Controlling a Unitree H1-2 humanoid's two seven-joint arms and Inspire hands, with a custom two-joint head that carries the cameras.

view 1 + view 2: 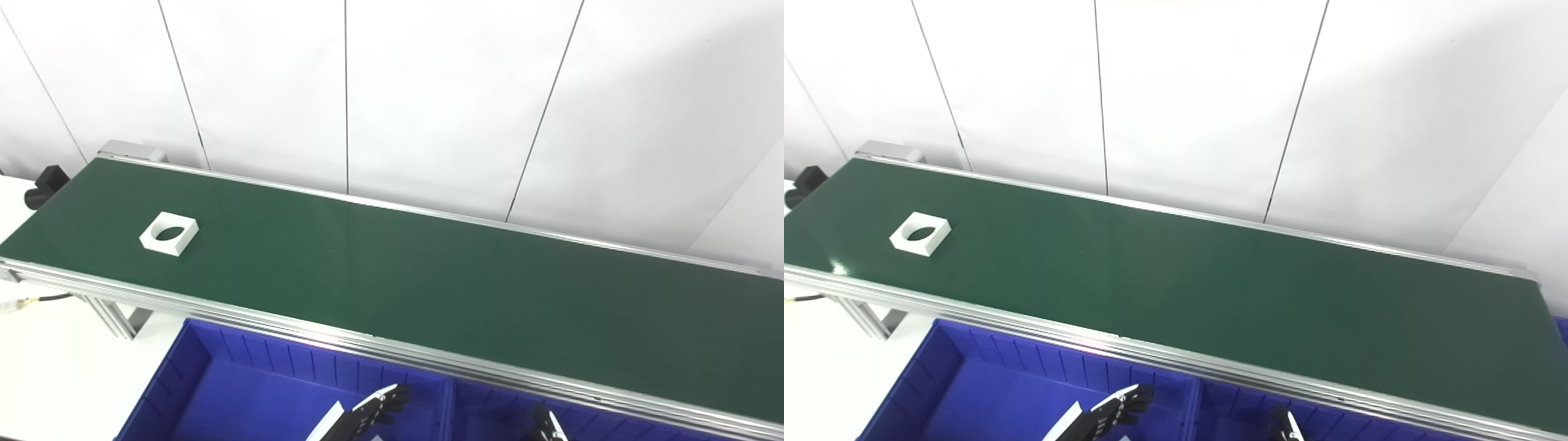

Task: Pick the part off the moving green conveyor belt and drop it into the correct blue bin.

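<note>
Part [169, 233], white square block with round hole, lies far left on green belt [429, 275], untouched. Left hand [376, 407] waits low over blue bin [184, 367], empty, fingers loosely extended; right hand [547, 425] barely visible, state unclear.

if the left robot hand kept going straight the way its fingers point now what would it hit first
Probably the conveyor's metal side rail. The left robot hand sits low over the left blue bin, fingers aimed up and right toward the belt edge. Depth is unclear, so it might pass above onto the green belt.
</note>
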